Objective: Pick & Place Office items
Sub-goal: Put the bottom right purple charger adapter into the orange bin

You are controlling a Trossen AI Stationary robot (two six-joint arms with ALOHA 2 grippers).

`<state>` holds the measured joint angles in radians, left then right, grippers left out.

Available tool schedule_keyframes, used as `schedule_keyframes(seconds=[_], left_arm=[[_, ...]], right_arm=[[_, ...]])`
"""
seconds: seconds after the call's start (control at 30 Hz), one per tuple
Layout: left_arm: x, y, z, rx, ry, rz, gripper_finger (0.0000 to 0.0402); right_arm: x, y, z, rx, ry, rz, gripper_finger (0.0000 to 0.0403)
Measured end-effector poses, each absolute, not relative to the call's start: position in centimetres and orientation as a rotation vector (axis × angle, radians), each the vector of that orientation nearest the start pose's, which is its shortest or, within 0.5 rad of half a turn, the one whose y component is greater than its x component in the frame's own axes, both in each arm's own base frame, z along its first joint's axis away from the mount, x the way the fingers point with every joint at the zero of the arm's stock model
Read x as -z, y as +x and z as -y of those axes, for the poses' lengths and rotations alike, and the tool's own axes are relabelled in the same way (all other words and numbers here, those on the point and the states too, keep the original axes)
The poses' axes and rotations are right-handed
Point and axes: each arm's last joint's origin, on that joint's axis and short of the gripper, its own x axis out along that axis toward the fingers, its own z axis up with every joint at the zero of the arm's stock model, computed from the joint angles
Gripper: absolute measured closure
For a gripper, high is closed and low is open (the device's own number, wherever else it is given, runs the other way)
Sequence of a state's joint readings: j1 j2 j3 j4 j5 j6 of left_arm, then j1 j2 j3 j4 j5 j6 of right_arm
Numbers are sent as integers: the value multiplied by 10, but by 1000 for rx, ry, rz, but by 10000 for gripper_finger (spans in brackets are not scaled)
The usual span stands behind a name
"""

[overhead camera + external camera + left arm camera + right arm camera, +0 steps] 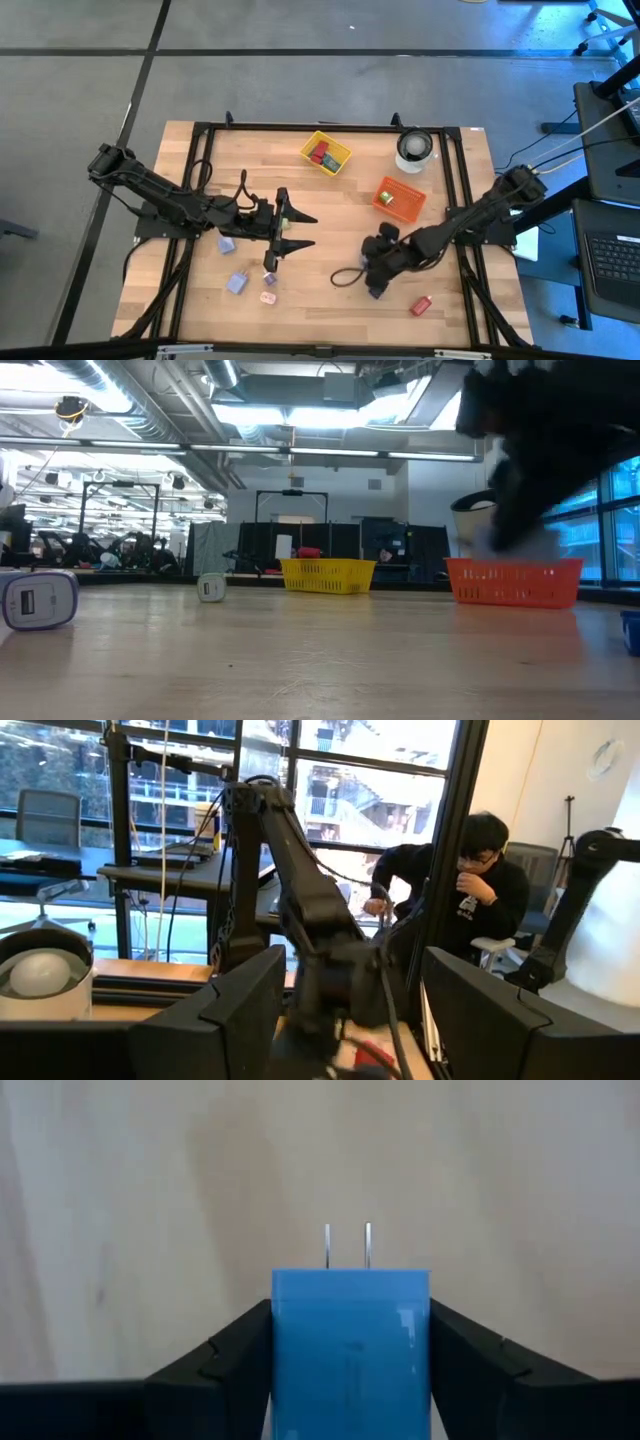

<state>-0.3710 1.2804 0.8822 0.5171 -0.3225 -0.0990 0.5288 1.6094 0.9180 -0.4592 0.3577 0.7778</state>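
Clamping my right gripper (350,1370) on the blue plug (350,1350), I'm lifting straight, then carrying toward one o'clock.

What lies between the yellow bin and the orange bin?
In the high view, only bare wooden tabletop separates the yellow bin from the orange bin; the white roll sits off that line.

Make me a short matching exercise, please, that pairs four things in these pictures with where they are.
Things:
1. blue plug block
2. red piece
3. yellow bin
4. white roll

Places:
A. far edge, beside the orange bin
B. between the right gripper's fingers
C. loose on the table, near edge
D. far middle, red pieces inside

Pairs: 1-B, 2-C, 3-D, 4-A
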Motion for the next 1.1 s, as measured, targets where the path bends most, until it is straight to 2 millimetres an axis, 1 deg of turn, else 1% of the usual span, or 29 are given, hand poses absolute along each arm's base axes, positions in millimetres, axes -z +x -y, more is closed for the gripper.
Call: schedule_keyframes(seconds=[0.1, 0.23, 0.37, 0.43, 0.53, 0.63, 0.7, 0.77, 0.9, 1.0, 1.1], left_arm=[[-328, 272, 96, 53, -129, 110, 169], [-328, 272, 96, 51, -107, 110, 169], [-328, 272, 95, 21, -107, 111, 169], [-328, 272, 94, -12, -109, 112, 169], [-328, 272, 93, -51, -111, 112, 169], [-328, 272, 92, -72, -112, 113, 169], [-328, 272, 92, -89, -113, 113, 169], [-328, 272, 91, -107, -114, 113, 169], [-328, 271, 90, -161, -117, 113, 169], [-328, 271, 89, -193, -118, 113, 169], [-328, 271, 88, -213, -119, 114, 169]], right_arm=[[-193, 261, -126, 354, 194, -858, 192], [-222, 264, -102, 540, 201, -615, 192], [-248, 269, -80, 678, 278, -384, 192], [-259, 274, -71, 695, 322, -298, 192], [-272, 282, -62, 661, 340, -217, 188], [-286, 290, -59, 555, 343, -132, 173], [-297, 294, -58, 486, 354, -46, 171], [-307, 296, -57, 441, 346, 36, 176], [-327, 295, -57, 394, 274, 187, 190], [-334, 294, -58, 362, 223, 240, 190], [-337, 293, -58, 348, 235, 277, 185]])
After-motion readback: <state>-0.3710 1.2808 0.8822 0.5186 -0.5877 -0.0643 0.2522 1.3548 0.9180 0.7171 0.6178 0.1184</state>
